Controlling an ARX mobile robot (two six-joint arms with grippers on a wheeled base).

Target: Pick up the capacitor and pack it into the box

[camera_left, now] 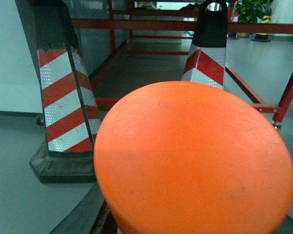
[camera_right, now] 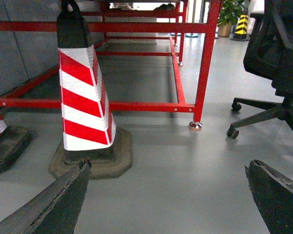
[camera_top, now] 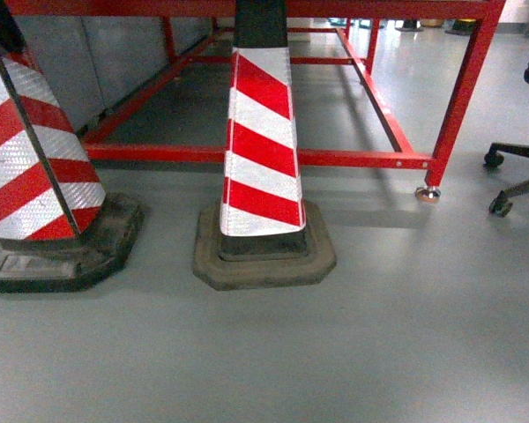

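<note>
A big smooth orange round-topped body, the capacitor (camera_left: 193, 156), fills most of the left wrist view. It hangs close to the camera above the grey floor. One dark finger (camera_left: 83, 214) of my left gripper shows against its lower left side, and the other finger's tip shows at its lower right side. My right gripper (camera_right: 168, 165) is open low over bare floor, its two dark fingertips far apart with nothing between them. The box is out of view in every frame. Neither gripper shows in the head view.
Two red-and-white striped cones on black bases stand just ahead, one in the middle (camera_top: 260, 150) and one at the left (camera_top: 35, 167). Behind them is a red steel table frame (camera_top: 264, 157). A black office chair (camera_right: 278, 58) stands at the right.
</note>
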